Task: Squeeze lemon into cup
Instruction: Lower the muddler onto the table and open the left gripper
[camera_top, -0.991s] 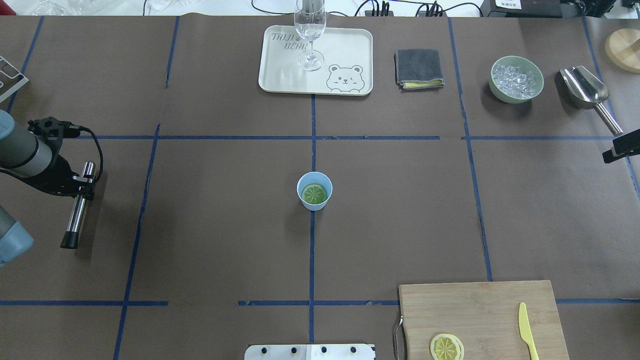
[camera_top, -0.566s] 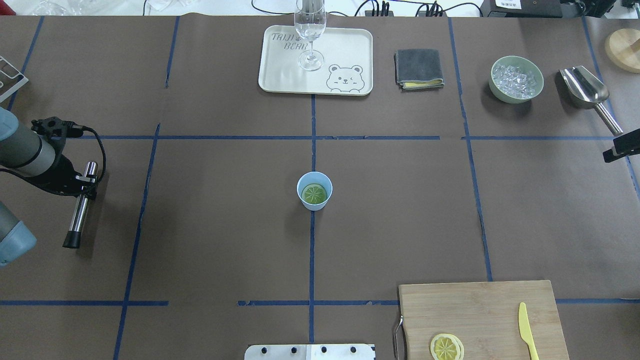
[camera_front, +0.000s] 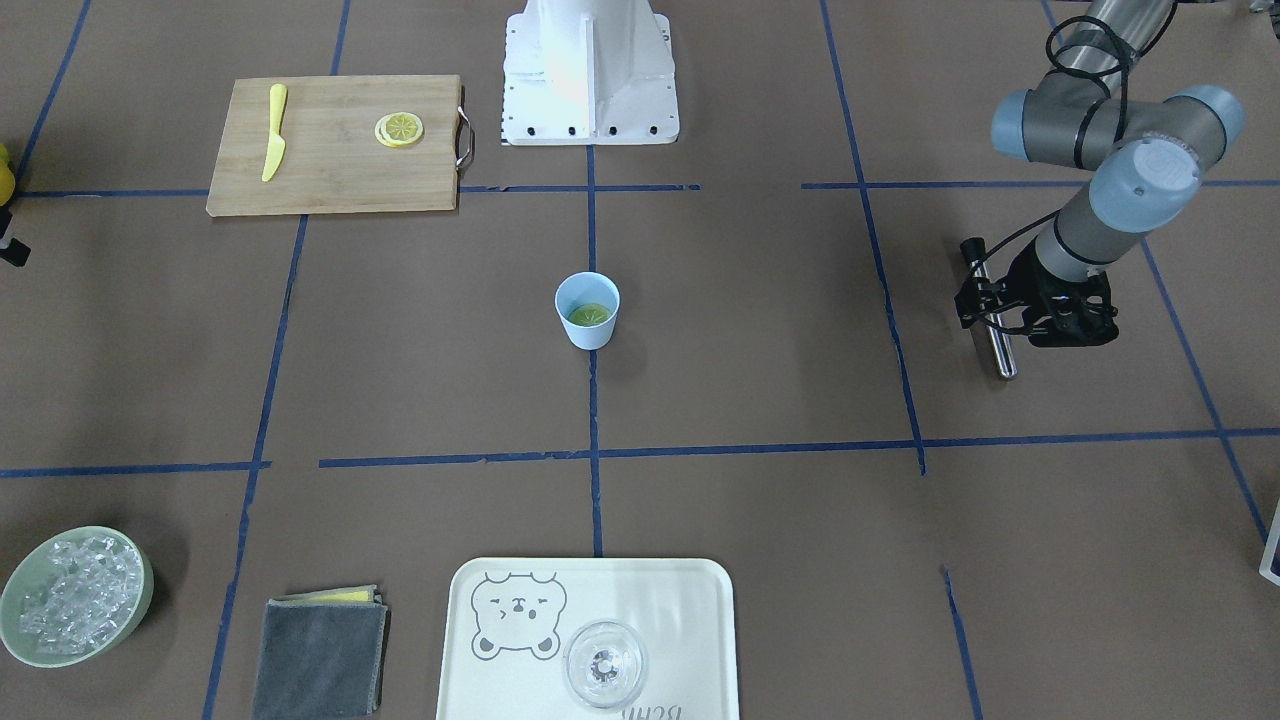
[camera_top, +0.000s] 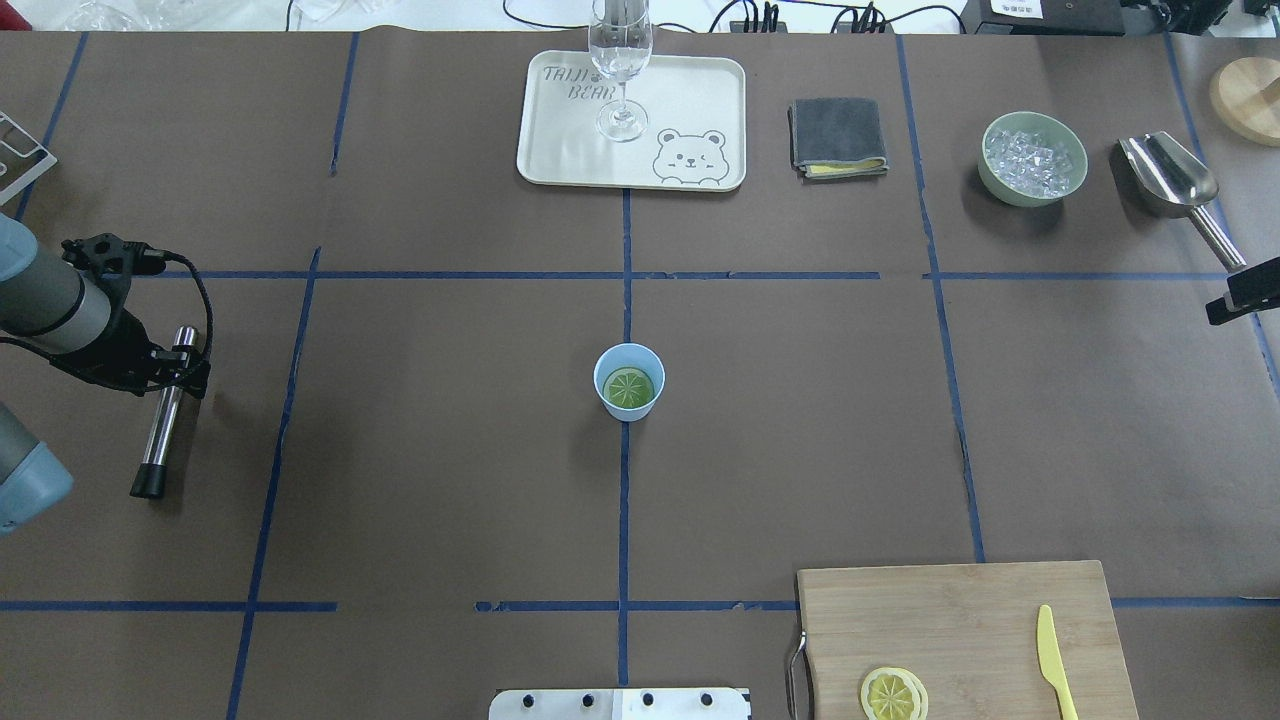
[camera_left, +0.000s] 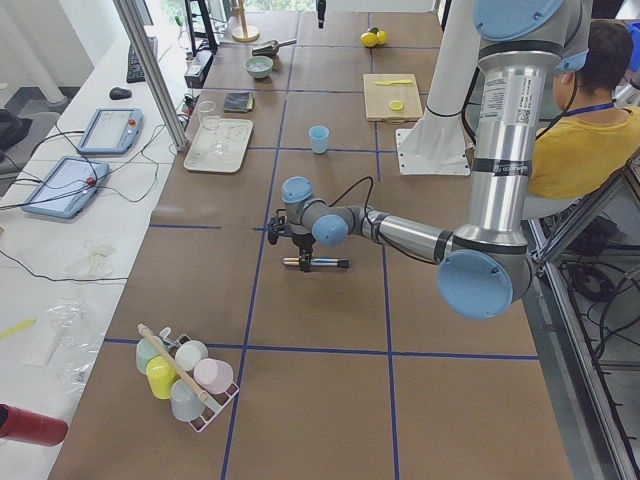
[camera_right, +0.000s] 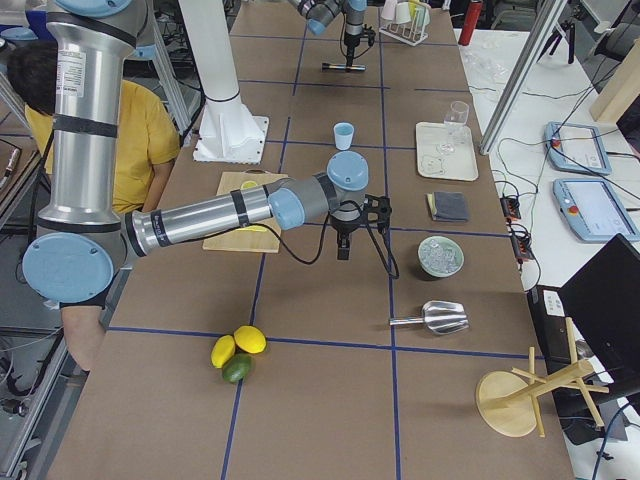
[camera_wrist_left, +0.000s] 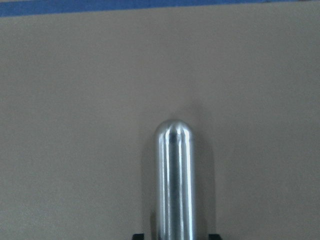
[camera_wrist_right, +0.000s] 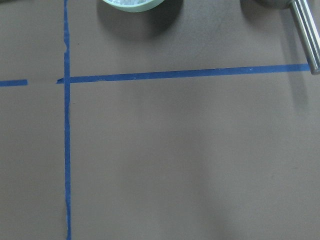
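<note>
Centrally on the counter, a matte brown sheet gridded with blue tape, stands the cup. It is smooth, light blue, tapered and handleless, and it sits upright. The lemon lies down inside it, a round piece with its pale, spoked cut face turned up. Within the blue walls it looks greenish.

The left tool, black and angular, is opening around a polished steel rod near the rod's domed end. The rod is a slim cylinder with a black cap at its other end, lying roughly level on the counter, well to the cup's left.

The right tool hangs near the pale-green bowl of ice; it is wide open.

A flat yellow slice and a yellow knife lie apart on the wooden board.
</note>
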